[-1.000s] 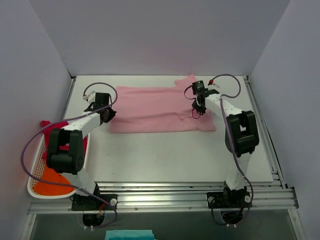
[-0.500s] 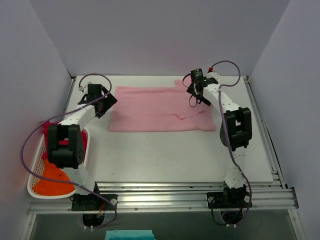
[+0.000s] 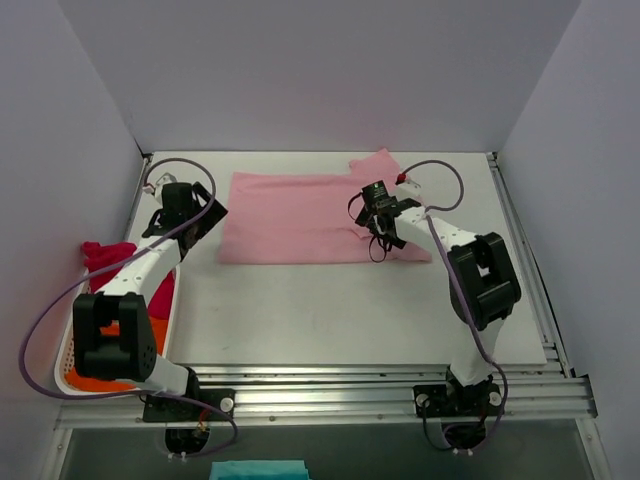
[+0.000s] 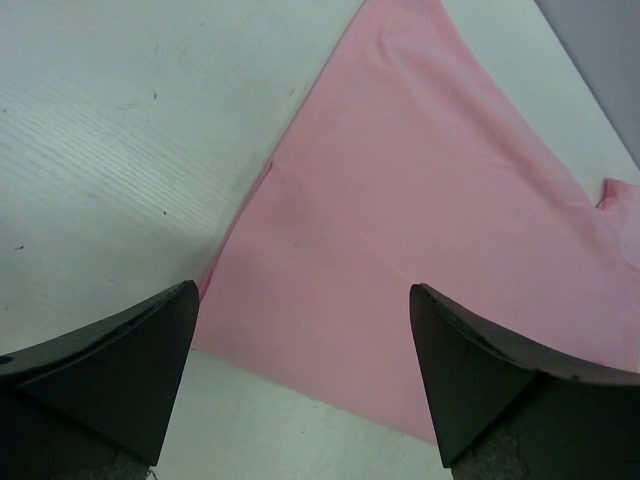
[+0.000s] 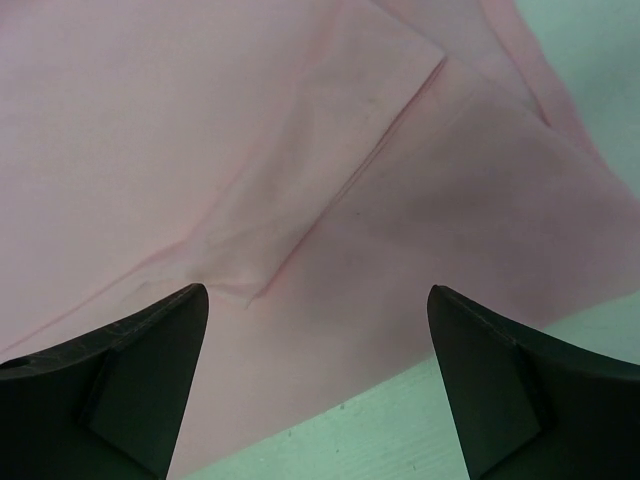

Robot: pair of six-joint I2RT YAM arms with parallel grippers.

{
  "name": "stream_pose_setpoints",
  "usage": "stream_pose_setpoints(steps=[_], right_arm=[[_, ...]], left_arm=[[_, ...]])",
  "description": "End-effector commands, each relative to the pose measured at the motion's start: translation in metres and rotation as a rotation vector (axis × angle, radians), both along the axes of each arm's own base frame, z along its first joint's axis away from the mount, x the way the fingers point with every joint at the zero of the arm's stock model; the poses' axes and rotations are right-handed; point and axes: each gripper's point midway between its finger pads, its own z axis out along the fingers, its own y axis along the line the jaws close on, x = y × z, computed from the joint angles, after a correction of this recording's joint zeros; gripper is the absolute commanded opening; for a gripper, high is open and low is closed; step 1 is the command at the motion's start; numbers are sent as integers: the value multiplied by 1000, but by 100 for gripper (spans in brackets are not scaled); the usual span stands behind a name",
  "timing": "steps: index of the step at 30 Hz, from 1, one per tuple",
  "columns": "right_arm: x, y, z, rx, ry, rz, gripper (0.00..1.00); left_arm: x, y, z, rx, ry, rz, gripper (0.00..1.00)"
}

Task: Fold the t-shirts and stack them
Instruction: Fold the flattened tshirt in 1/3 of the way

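Note:
The light pink t-shirt [image 3: 300, 220] lies flat, folded into a wide band, across the far middle of the table. My left gripper [image 3: 200, 215] hovers open just off its left end; in the left wrist view the pink cloth [image 4: 420, 200] spreads below the empty gripper [image 4: 302, 290]. My right gripper [image 3: 382, 232] is open over the shirt's right part, where a folded sleeve edge [image 5: 300, 190] shows above the gripper [image 5: 316, 290]. A magenta-red t-shirt [image 3: 100, 255] and an orange t-shirt [image 3: 75, 382] sit in the basket at the left.
A white mesh basket [image 3: 68, 345] hangs at the table's left edge, partly under the left arm. Grey walls close in the back and both sides. A metal rail [image 3: 330, 385] runs along the near edge.
Both grippers have opened and let go of the pink t-shirt. The left one drew back to the left of the shirt; the right one moved nearer over its right part.

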Motion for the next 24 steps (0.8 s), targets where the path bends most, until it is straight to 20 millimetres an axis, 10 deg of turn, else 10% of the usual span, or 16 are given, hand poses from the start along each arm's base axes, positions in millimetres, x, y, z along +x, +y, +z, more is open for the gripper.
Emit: stream_pose_setpoints(steps=[1,24], right_arm=[[8,2,-24,14,6,-26,86],[57,-12,-65,21,50,-32,71]], left_arm=[[11,-1,2,8,-34,-20,95],[20,-2,-10,21,-35,-31,91]])
